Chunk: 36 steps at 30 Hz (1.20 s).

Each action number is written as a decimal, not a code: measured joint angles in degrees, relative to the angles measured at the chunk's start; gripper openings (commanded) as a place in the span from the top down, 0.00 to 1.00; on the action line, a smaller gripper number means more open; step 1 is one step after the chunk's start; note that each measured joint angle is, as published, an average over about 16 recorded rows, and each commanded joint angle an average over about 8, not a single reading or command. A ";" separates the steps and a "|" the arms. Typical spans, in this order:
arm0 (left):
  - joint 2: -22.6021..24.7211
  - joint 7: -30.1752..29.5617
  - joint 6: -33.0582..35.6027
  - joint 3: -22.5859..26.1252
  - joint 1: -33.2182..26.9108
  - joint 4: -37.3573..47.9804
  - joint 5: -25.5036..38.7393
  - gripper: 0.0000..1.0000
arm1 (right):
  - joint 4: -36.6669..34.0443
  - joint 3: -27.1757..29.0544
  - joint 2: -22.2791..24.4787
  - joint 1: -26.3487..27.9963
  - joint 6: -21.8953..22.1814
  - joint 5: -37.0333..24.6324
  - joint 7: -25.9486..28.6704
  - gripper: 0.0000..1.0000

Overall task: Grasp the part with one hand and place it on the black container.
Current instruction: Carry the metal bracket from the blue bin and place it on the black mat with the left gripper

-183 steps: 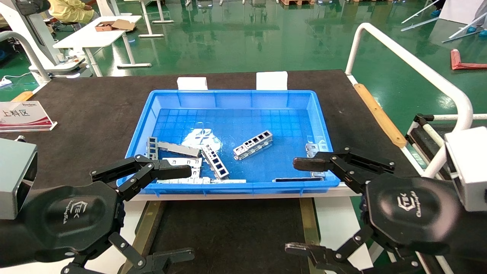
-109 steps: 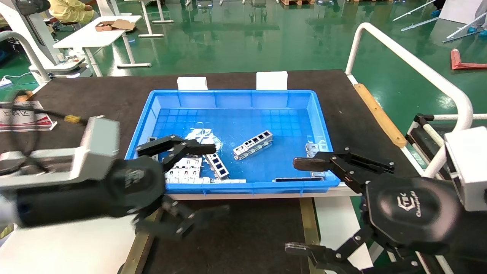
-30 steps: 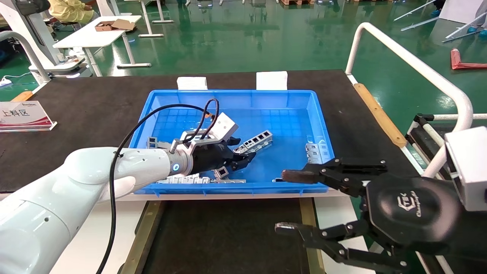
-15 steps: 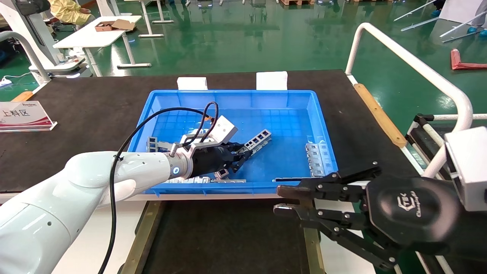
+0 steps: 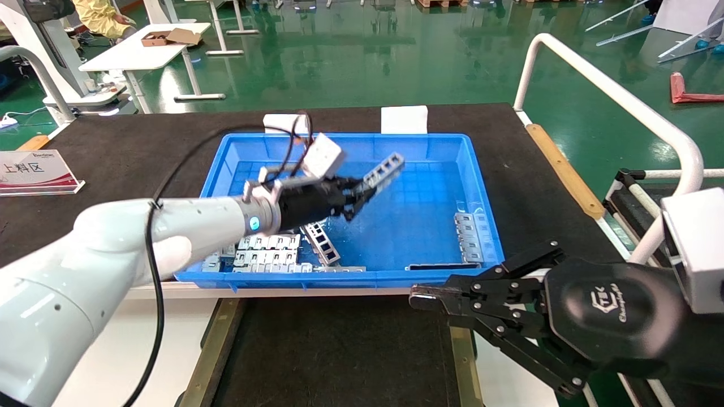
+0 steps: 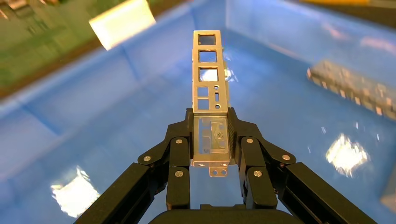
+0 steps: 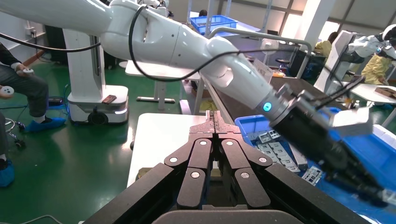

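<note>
My left gripper point(image 5: 362, 195) is shut on the part point(image 5: 383, 168), a slim silver ladder-like bracket, and holds it raised above the floor of the blue crate point(image 5: 483, 192). In the left wrist view the part point(image 6: 208, 70) sticks out forward from between the fingers point(image 6: 181, 154), which clamp its near end. The black container point(image 5: 339, 350), a shallow dark tray with olive-tan rails, lies in front of the crate, below both arms. My right gripper point(image 5: 416, 294) is shut and empty, hovering at the crate's near right corner; it also shows in the right wrist view point(image 7: 214, 122).
More brackets point(image 5: 319, 243) and flat slotted plates point(image 5: 266, 249) lie at the crate's near left. Another plate point(image 5: 469, 237) leans on its right wall. A white tube railing point(image 5: 611, 90) runs along the table's right side. A sign point(image 5: 34, 169) stands at the far left.
My left arm reached from its parked place into the crate, shut on the part and began to lift it. My right gripper closed and stayed in place.
</note>
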 measured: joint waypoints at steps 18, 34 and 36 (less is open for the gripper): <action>-9.05 7.69 28.64 -3.33 -2.83 -2.06 -8.02 1.00 | 0.00 -0.01 0.00 0.00 0.00 0.01 -0.01 1.00; -24.64 5.58 42.89 -4.14 6.38 -19.70 -12.02 1.00 | 0.00 -0.02 0.01 0.01 0.01 0.01 -0.01 1.00; -26.79 4.60 42.05 -4.16 8.43 -23.19 -12.37 1.00 | 0.00 -0.02 0.01 0.01 0.01 0.01 -0.01 1.00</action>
